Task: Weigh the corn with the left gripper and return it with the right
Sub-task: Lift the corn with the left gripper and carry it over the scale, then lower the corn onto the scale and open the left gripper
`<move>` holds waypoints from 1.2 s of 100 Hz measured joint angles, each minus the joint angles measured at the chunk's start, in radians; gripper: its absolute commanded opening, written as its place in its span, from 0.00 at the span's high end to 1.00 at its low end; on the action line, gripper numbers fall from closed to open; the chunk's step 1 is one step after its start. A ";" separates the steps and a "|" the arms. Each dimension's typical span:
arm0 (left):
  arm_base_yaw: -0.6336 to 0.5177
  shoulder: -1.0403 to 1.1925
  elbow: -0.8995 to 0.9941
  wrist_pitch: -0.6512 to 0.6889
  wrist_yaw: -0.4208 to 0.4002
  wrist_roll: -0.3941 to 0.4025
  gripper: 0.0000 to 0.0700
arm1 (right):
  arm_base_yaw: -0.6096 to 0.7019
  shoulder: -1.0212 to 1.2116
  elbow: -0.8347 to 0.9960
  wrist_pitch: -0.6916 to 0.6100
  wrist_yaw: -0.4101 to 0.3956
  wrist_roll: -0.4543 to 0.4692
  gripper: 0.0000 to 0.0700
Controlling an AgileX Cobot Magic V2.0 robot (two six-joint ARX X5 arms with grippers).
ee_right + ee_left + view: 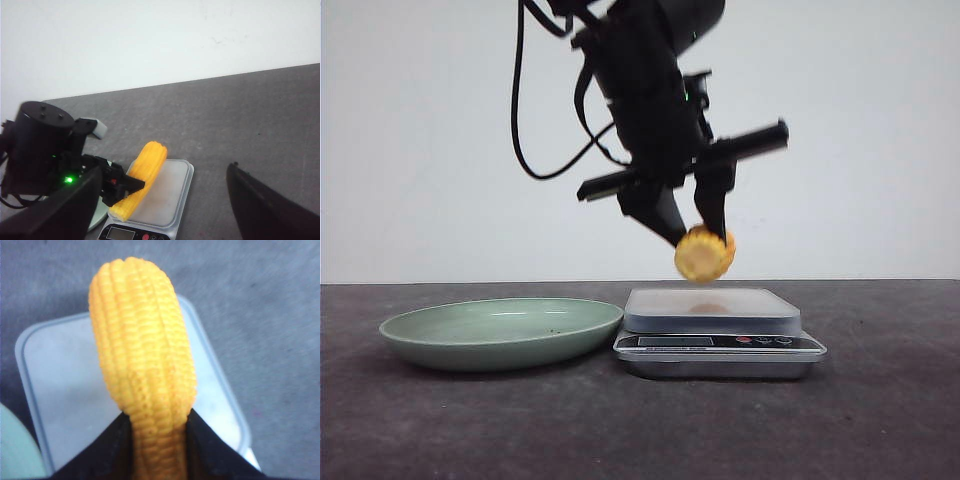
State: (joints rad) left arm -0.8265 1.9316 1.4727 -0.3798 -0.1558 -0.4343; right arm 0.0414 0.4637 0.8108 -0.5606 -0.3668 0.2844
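My left gripper (695, 238) is shut on the corn (704, 254), a yellow-orange ribbed cob held in the air a little above the scale (720, 325). In the left wrist view the corn (142, 365) runs out from between the two black fingers (215, 452), with the scale's pale platform (65, 385) below it. The right wrist view shows the corn (140, 180) over the scale (160, 200) and the left gripper (120, 184) clamped on it. My right gripper (160, 210) stands open and well apart from the corn, its two dark fingers (265, 210) wide.
A green plate (500, 332) lies on the dark table just left of the scale, almost touching it. The scale's display and buttons (720, 342) face the front. A white wall stands behind the table.
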 measured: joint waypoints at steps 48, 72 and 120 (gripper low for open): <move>0.000 0.012 0.000 -0.008 -0.049 0.000 0.98 | 0.000 0.000 0.000 -0.002 0.000 0.000 0.28; -0.001 0.031 0.002 -0.003 -0.050 0.000 0.98 | 0.000 0.000 0.000 -0.003 0.000 0.000 0.28; -0.002 0.041 0.007 0.006 -0.042 0.000 0.55 | 0.000 0.000 0.000 -0.004 0.000 0.000 0.28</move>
State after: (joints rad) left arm -0.8280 1.9724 1.4799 -0.3737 -0.1982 -0.4339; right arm 0.0414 0.4637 0.8108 -0.5644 -0.3668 0.2844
